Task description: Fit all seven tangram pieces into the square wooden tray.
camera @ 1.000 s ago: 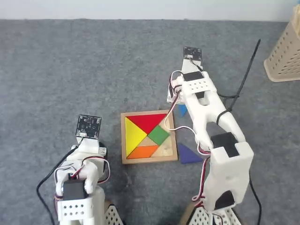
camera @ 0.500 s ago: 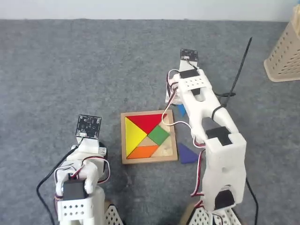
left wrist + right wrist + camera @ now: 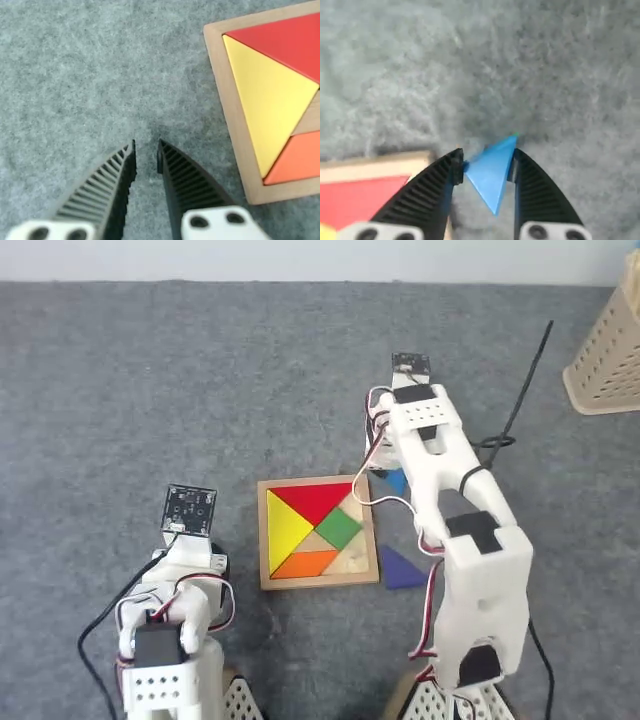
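Observation:
The square wooden tray [image 3: 268,540] lies on the grey carpet between the arms and holds red, yellow, orange and green pieces; bare wood shows at its corner nearest the right arm. A purple triangle [image 3: 402,569] rests on the carpet just outside that corner. A blue triangle [image 3: 490,170] sits between my right gripper's [image 3: 485,159] fingers, which are shut on it just past the tray's edge [image 3: 375,165]. In the high view the blue triangle [image 3: 397,481] peeks out beside the right arm. My left gripper [image 3: 146,146] is slightly open over bare carpet beside the tray [image 3: 235,135].
A beige perforated basket [image 3: 606,350] stands at the far right edge. A black cable [image 3: 527,390] runs from the right arm toward the back. Open carpet stretches to the left and behind the tray.
The right arm swung slightly left, then back to the right, and the blue triangle shifted a little with it. The left arm has stayed still.

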Motion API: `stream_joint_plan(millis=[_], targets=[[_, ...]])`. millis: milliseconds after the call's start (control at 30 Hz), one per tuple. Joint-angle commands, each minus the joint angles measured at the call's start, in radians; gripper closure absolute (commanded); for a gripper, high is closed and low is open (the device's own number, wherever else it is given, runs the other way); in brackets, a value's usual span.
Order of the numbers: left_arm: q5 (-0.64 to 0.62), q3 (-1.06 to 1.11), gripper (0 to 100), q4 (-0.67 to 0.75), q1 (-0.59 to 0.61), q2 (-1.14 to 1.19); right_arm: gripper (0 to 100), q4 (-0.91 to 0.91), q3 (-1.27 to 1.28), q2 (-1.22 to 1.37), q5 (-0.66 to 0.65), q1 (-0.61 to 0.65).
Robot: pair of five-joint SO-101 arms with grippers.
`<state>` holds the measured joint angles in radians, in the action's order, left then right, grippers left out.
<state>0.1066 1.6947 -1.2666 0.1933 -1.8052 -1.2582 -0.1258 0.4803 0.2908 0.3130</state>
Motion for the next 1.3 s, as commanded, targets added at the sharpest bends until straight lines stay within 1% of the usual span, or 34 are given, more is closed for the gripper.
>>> stream_joint_plan(millis=[0, 233, 367, 600, 800, 1067, 1133, 1167, 1233, 1267], targets=[[-0.008, -0.008, 93, 0.0, -0.003, -0.023, 89.0, -0.01, 0.055, -0.177, -0.052, 0.067], [-0.008, -0.008, 93, 0.0, -0.003, -0.023, 89.0, 0.168, 0.333, -0.394, -0.126, 0.208], [-0.008, -0.008, 93, 0.0, -0.003, -0.023, 88.8, 0.22, 0.407, -0.42, -0.133, 0.245], [-0.008, -0.008, 93, 0.0, -0.003, -0.023, 88.5, 0.242, 0.425, -0.42, -0.133, 0.246], [-0.008, -0.008, 93, 0.0, -0.003, -0.023, 79.7, 0.234, 0.428, -0.42, -0.172, 0.249], [-0.008, -0.008, 93, 0.0, -0.003, -0.023, 80.1, 0.234, 0.428, -0.42, -0.17, 0.248], [-0.008, -0.008, 93, 0.0, -0.003, -0.023, 83.1, 0.232, 0.428, -0.421, -0.17, 0.243], [-0.008, -0.008, 93, 0.0, -0.003, -0.023, 87.1, 0.229, 0.428, -0.43, -0.17, 0.242], [-0.008, -0.008, 93, 0.0, -0.003, -0.023, 98.6, 0.188, 0.419, -0.455, -0.181, 0.219], [-0.008, -0.008, 93, 0.0, -0.003, -0.023, 99.8, 0.162, 0.416, -0.484, -0.201, 0.205]])
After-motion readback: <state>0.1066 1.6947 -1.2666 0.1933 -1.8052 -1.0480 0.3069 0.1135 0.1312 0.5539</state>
